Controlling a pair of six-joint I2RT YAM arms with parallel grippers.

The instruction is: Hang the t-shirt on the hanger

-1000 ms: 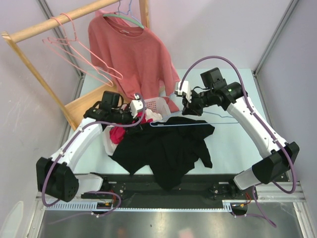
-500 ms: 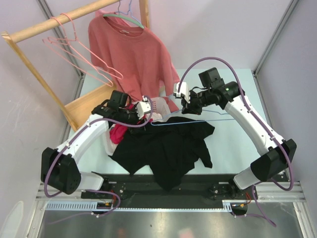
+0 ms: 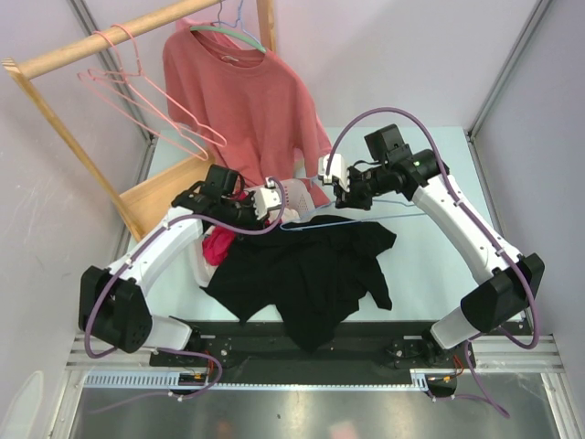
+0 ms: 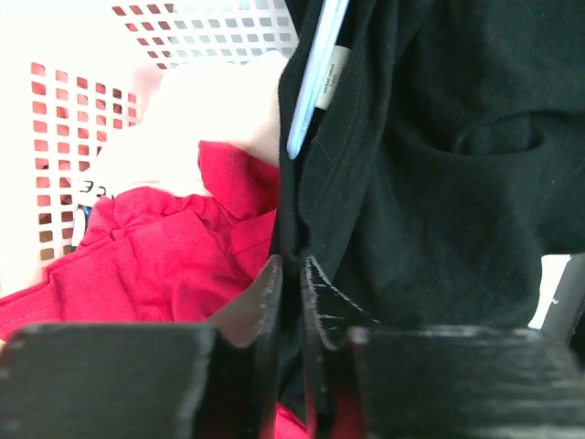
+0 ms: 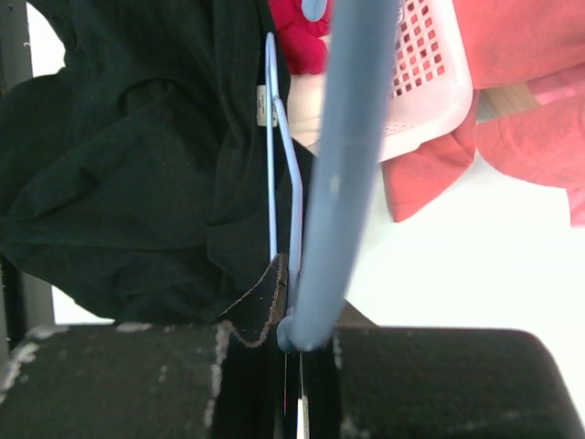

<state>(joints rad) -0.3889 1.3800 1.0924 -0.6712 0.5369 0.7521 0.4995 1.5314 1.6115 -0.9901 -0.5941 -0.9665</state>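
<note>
the t-shirt (image 3: 311, 274) lies crumpled on the table (image 3: 430, 256) between the two arms, its upper edge raised toward the grippers. the hanger (image 5: 343, 165) runs along that edge, one wire end held above the cloth by the label. the left gripper (image 4: 291, 293) has its fingers nearly together, seemingly pinching a fold of the shirt's edge. the right gripper (image 5: 291, 315) is clamped on the hanger wire. a white basket (image 3: 297, 194) and a magenta garment (image 3: 217, 247) lie just behind.
</note>
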